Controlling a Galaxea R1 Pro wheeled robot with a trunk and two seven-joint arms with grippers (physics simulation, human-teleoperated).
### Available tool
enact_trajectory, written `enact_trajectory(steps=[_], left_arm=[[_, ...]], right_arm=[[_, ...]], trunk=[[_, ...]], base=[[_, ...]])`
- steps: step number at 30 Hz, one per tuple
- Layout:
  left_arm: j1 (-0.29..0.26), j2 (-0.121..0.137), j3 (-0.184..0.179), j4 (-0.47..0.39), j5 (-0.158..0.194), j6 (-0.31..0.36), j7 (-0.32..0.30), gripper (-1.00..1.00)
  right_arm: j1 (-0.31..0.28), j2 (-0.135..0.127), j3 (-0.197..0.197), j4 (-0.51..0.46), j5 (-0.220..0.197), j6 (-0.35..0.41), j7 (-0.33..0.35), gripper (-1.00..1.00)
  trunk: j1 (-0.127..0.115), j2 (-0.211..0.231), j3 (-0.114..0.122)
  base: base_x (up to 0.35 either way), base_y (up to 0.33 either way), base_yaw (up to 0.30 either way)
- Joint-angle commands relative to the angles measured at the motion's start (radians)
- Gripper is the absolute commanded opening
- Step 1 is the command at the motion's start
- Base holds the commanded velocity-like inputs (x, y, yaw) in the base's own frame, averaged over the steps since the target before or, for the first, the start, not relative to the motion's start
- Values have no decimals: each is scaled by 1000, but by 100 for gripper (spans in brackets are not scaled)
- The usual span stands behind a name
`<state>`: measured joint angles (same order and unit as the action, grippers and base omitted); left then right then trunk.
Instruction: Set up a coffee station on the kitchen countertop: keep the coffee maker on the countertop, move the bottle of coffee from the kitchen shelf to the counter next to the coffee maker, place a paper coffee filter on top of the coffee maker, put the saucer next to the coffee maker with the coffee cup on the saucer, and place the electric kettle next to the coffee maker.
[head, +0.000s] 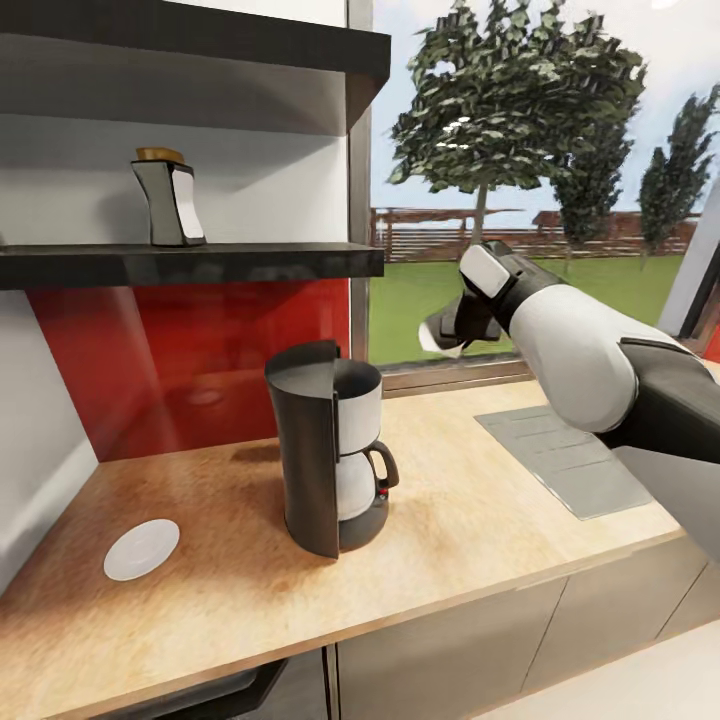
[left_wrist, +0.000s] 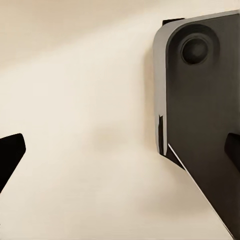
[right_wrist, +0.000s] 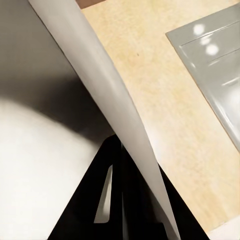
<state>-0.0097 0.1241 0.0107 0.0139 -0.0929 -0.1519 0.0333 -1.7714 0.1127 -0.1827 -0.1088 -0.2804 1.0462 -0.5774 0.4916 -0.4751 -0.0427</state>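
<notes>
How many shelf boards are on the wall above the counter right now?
2: the kitchen shelf carrying the bottle of coffee, and an upper shelf board above it. Others may lie above the frame.

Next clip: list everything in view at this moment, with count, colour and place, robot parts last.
coffee maker: 1, dark grey, middle of countertop
bottle of coffee: 1, grey label, gold lid, on kitchen shelf
saucer: 1, white, countertop left of coffee maker
paper coffee filter: 1, white, pinched in right gripper
kitchen countertop: 1, tan
grey inset panel: 1, countertop right
right gripper: 1, black, raised right of coffee maker
left gripper: 1, black fingers spread
</notes>
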Motion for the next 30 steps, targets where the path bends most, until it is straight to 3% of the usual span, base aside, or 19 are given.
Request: enact_trajectory(steps=[1, 7, 17, 30], left_arm=[[-1, 0, 2, 1, -10, -5, 3, 100], [-1, -1, 2, 1, -10, -4, 3, 100], [-1, 3, 3, 2, -10, -3, 3, 100], [-1, 2, 3, 1, -10, -3, 5, 100]], right_arm=[[-10, 1, -7, 12, -8, 1, -13, -100], [-74, 0, -7, 74, -8, 1, -13, -100], [-83, 1, -9, 79, -9, 1, -10, -100], [-83, 6, -9, 80, -9, 1, -10, -100]], trunk=[[1, -2, -2], [1, -2, -2], [1, -2, -2], [1, -2, 5]], base=[[0, 0, 0], [0, 0, 0], [0, -31, 11], [-126, -220, 229]])
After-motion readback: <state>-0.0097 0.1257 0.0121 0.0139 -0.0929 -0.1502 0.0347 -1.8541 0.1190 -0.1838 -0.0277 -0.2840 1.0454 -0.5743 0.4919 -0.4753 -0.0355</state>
